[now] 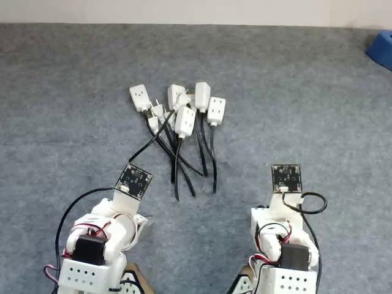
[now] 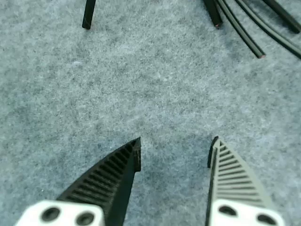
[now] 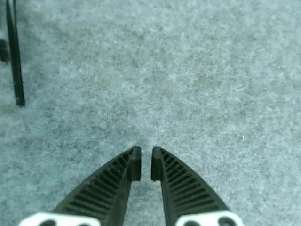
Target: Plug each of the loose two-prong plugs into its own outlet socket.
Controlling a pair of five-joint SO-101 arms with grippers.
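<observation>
As the high view shows it, the outlet sockets (image 1: 185, 119) and loose plugs (image 1: 155, 111) lie heaped at twelve o'clock on the worktop (image 1: 306, 92), seemingly none mated, so all remains. In the left wrist view, the left hand (image 2: 174, 153) gapes empty near cords (image 2: 244, 33). In the right wrist view, the right hand (image 3: 146, 162) is closed on nothing.

Grey felt-like carpet (image 1: 306, 92) covers the whole work surface, with a short nap mottled light and dark. The same carpet lies directly under the left gripper (image 2: 174, 148) and the right gripper (image 3: 146, 162) and runs on ahead of both. Well ahead of them it ends at a pale off-white strip (image 1: 184, 11), wall or edge, can't tell. Blue object (image 1: 383, 49) sits far ahead, right of the right gripper, cut by the frame. Light is even, shadows soft.
</observation>
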